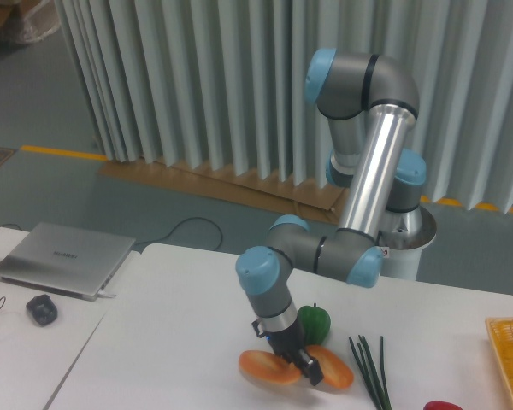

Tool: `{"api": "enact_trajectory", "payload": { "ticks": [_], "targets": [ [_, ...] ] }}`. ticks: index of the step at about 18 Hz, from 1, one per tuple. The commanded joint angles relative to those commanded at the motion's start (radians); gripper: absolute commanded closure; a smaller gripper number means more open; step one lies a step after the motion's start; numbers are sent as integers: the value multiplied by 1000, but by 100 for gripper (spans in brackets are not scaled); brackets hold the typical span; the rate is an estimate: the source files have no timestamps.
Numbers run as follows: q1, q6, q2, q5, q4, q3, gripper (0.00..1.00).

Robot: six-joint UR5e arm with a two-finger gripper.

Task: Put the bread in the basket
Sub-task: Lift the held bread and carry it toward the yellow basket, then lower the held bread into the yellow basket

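Observation:
The bread (269,368) is a long orange-golden loaf held at the front of the white table, and its right end (335,372) shows past the gripper. My gripper (304,368) is shut on the bread near its middle, reaching down from the arm above. The loaf looks slightly lifted and tilted; I cannot tell whether it touches the table. The basket (510,359), yellow-orange with a lattice weave, sits at the far right edge of the view, partly cut off.
A green pepper (315,322) stands just behind the bread. Thin green stalks (372,371) lie to the right of it. A red vegetable (445,406) peeks in at the bottom edge. A laptop (61,257) and a mouse (41,309) lie on the left table.

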Motion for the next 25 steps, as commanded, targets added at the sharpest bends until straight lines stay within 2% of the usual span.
{"api": "enact_trajectory", "payload": {
  "ticks": [6,11,17,19,22,25],
  "targets": [
    [41,29,26,-2,0,5,100],
    [167,139,81,-54,-8,-8,94],
    [302,273,118,-58,-9,-17,94],
    [350,326,150,-78,-11,-17,94],
    [408,393,163,-94,-43,-17,94],
    [462,439,169,-97,-44,-15,94]
  ]
}}
